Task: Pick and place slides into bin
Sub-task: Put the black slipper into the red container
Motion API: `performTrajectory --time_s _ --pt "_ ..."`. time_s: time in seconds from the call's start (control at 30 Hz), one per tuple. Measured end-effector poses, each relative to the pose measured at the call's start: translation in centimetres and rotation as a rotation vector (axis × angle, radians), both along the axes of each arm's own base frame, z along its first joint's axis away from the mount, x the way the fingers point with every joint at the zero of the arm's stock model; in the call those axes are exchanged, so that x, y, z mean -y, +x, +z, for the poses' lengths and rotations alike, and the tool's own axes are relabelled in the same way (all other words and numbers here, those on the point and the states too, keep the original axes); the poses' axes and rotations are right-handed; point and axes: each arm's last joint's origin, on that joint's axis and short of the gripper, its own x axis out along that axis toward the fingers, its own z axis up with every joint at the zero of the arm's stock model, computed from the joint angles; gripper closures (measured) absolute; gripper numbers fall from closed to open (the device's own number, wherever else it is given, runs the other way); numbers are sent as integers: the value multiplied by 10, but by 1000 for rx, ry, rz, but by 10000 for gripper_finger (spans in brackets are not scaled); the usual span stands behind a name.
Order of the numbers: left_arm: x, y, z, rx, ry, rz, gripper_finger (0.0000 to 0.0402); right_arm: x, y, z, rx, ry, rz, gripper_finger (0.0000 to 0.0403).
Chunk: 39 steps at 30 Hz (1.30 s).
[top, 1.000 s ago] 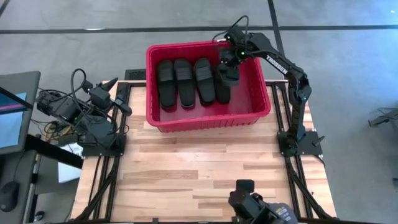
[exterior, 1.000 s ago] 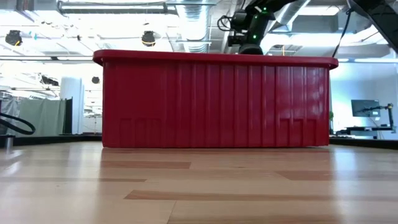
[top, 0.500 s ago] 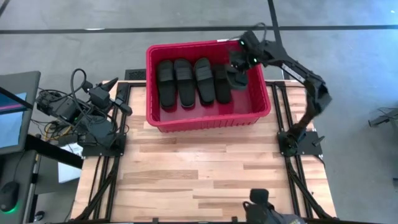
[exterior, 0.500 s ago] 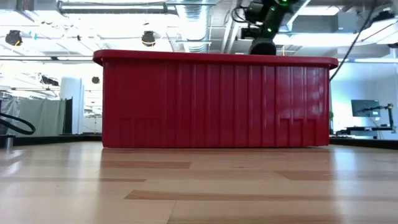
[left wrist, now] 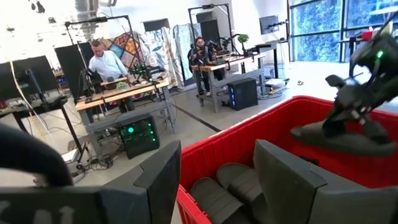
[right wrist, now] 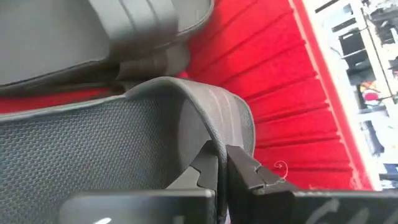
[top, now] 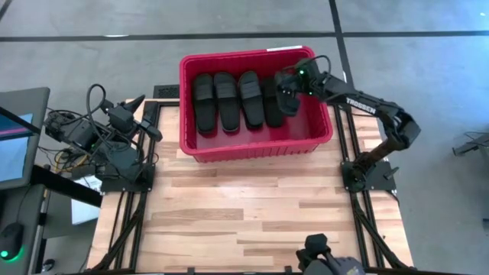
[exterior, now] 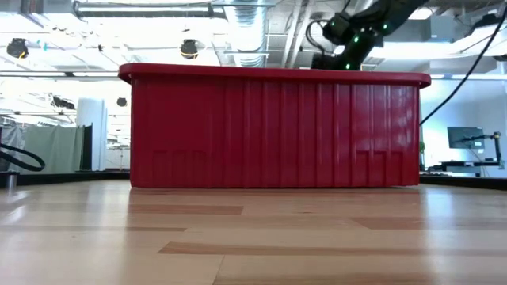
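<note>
Black rubber slide [top: 288, 101] is being held over the red ribbed plastic bin [top: 252, 150], at its three o'clock side, strap clamped by the right gripper [top: 293, 82]; left gripper [top: 140, 116] is being kept apart-jawed at nine o'clock.

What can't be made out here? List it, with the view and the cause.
- Low view: the slides in the bin are hidden by its red wall.
- High view: the right gripper covers part of the slide it grips.
- Right wrist view: the bin floor is blocked by that slide's strap.
- Low view: the left gripper is out of frame.
</note>
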Motion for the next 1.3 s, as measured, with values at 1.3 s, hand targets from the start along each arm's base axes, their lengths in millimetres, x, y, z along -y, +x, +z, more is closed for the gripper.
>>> performTrajectory --time_s 1.3 --pt "2 3 0 114 -58 0 209 37 50 -68 -66 -137 110 399"
